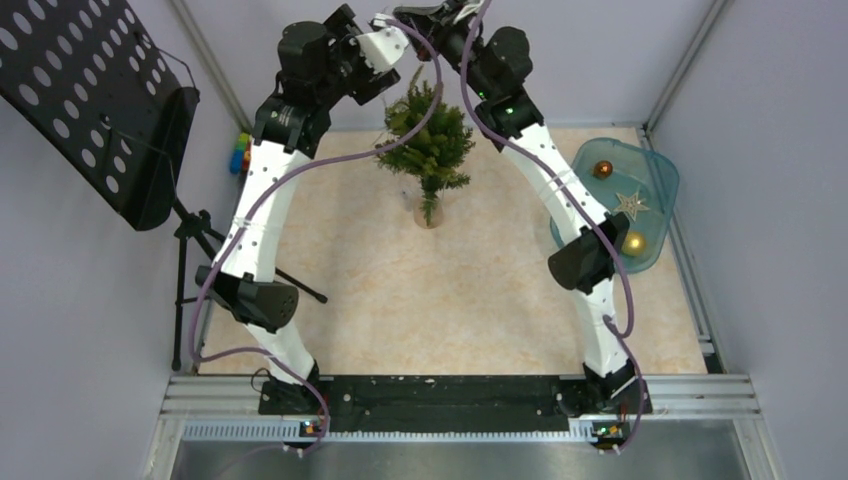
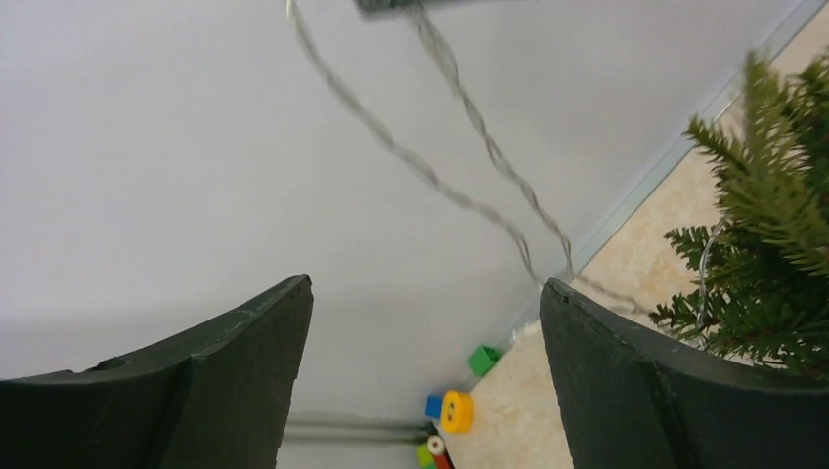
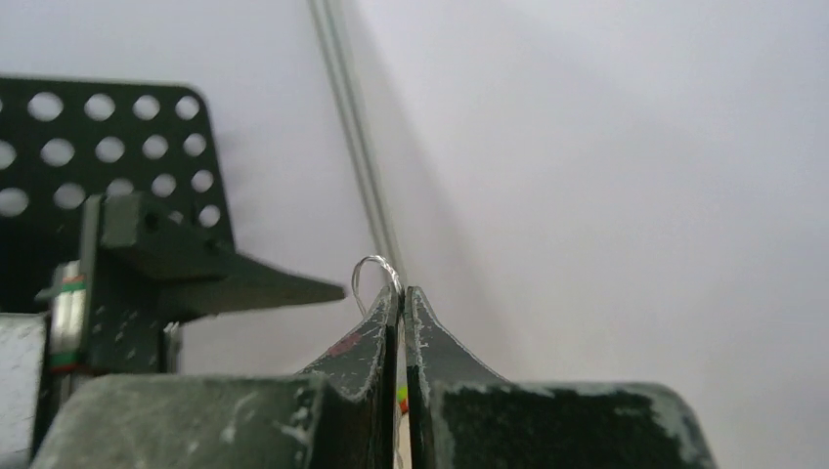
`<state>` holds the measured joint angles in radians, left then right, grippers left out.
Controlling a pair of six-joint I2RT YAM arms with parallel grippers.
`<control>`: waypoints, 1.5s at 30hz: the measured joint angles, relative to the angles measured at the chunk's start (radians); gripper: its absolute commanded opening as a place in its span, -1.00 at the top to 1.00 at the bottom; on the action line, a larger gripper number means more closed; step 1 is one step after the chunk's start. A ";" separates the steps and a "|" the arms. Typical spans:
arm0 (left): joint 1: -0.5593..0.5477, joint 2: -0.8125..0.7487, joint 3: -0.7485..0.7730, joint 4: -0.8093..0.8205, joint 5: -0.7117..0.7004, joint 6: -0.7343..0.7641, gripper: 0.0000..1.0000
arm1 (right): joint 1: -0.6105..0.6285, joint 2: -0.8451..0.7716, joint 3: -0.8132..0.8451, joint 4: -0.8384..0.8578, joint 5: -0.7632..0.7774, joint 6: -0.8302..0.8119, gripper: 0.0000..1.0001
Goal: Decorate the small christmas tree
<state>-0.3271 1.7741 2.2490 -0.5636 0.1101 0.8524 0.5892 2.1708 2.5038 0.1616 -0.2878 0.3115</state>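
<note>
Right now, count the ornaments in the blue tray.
3: copper ball at the tray's far end, star in the middle, gold ball nearest; the right arm may hide others.

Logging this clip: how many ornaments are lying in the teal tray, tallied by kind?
Ball ornaments: 2 (copper ball, gold ball)
Star ornaments: 1 (star)
Total: 3 in the teal tray
</note>
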 measured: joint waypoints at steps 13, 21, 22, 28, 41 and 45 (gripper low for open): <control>0.017 -0.142 -0.120 0.014 -0.152 -0.090 -0.98 | -0.058 0.101 0.018 0.091 0.298 0.056 1.00; 0.019 -0.246 -0.279 -0.059 -0.110 -0.202 -0.85 | -0.132 0.101 -0.013 0.064 0.389 0.059 1.00; 0.020 -0.253 -0.307 -0.074 -0.092 -0.222 -0.85 | -0.138 0.101 -0.026 0.056 0.390 0.056 1.00; 0.026 -0.271 -0.393 -0.165 0.001 -0.323 -0.82 | -0.165 0.074 -0.183 0.010 0.393 0.040 1.00; 0.039 -0.414 -0.514 -0.179 0.069 -0.398 -0.79 | -0.238 -0.118 -0.471 -0.045 0.424 -0.053 1.00; 0.043 -0.424 -0.547 -0.183 0.077 -0.410 -0.79 | -0.236 -0.290 -0.666 -0.005 0.421 -0.084 1.00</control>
<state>-0.2836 1.3502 1.7023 -0.7464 0.1871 0.4427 0.3531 1.8809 1.8378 0.1570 0.1329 0.2276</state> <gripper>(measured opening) 0.896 0.009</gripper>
